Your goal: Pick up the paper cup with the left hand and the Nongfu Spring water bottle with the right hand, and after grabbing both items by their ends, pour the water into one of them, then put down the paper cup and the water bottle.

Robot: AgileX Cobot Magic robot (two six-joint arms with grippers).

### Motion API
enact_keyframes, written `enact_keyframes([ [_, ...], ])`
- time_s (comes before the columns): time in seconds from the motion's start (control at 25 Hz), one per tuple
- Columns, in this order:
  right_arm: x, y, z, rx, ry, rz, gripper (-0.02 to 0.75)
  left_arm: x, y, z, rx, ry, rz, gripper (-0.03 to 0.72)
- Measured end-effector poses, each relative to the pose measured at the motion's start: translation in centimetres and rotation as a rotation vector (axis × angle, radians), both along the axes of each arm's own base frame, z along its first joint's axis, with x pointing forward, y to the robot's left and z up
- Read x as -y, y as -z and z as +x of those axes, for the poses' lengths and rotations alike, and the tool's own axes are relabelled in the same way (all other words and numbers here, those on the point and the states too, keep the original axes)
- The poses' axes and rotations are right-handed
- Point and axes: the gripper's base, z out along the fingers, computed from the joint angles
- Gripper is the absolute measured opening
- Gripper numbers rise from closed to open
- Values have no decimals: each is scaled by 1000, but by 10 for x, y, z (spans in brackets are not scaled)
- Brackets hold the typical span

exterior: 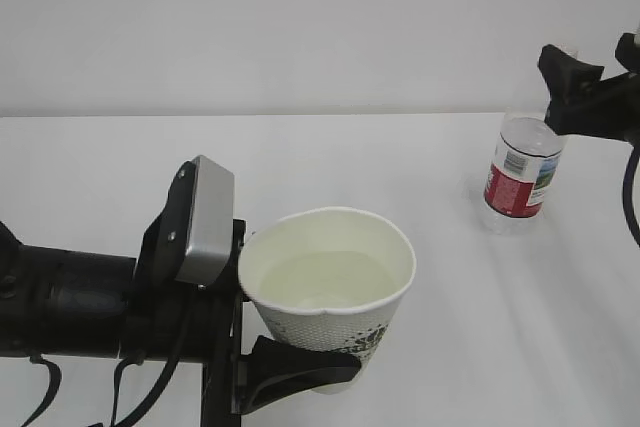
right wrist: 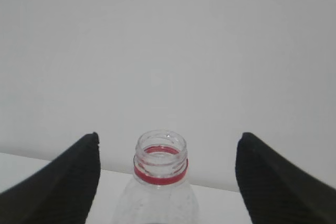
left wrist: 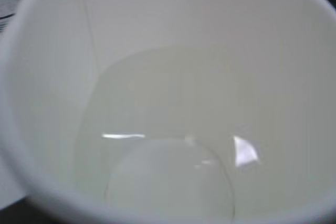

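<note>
At near left, we list the cup (exterior: 328, 292), clamped low on its wall by the left hand (exterior: 290, 372); it sits slightly tilted above the table (exterior: 300, 157), not resting on it as far as we can judge. One black finger (exterior: 300, 367) crosses the near side of the base. Contents: water (exterior: 325, 280), a pale pool filling the lower part, with the level well below the rim. The left wrist view shows only the cream interior and the pool (left wrist: 173, 182).

At far right, we list the bottle (exterior: 522, 175), upright on the table, capless, red label, still holding water to just above the label. The right hand (exterior: 575, 97) sits at its neck with jaws spread wide; the right wrist view shows the neck ring (right wrist: 160, 174) centred between the two fingers (right wrist: 63, 182), clear of both. We judge the bottle released, or about to be.

Outstanding item: setting down the cup.

Hazards, as we judge them:
- Cup wall is thin paper; a harder squeeze may buckle it and push water over the rim.
- Existing tilt, if increased on descent, brings the pool toward the lip.
- Base landing unevenly, then release, may tip the cup.
- Right fingers withdrawing sideways may clip the neck; a part-filled bottle can topple.
</note>
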Motion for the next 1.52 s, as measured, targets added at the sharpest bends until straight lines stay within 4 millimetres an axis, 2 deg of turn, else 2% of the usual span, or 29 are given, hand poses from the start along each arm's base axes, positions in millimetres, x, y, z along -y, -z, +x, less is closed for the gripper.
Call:
enact_keyframes([
  [0.32,1,-22,-17,-15,-12,-11,598,0,0,0,-1,0,0,492],
  [0.8,4,-26,-45,-8,-24,-23,595,0,0,0,-1,0,0,492],
  [1.04,4,-28,-47,-3,-24,-25,595,0,0,1,-4,-10,-5,492],
  [1.52,4,-27,-47,-15,-24,-26,594,-1,-3,12,-24,-141,-52,491],
])
